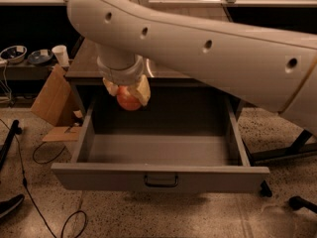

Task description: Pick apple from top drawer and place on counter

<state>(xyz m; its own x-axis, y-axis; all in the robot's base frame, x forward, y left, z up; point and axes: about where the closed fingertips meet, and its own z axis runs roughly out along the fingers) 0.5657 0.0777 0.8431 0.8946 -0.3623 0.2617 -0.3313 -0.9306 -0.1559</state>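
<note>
While the drawer [158, 151] stands pulled open, the tool [128, 94] hangs above its rear left part, just at the front edge of the surface [83, 63]. Its pale fingers [143, 89] are clamped around the apple [128, 103], clear of the drawer floor.

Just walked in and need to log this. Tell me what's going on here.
The robot arm's pincer is shut on the apple and holds it in the air above the back of the open drawer, right at the counter's front edge. The apple is out of the drawer but not yet on the counter.
</note>
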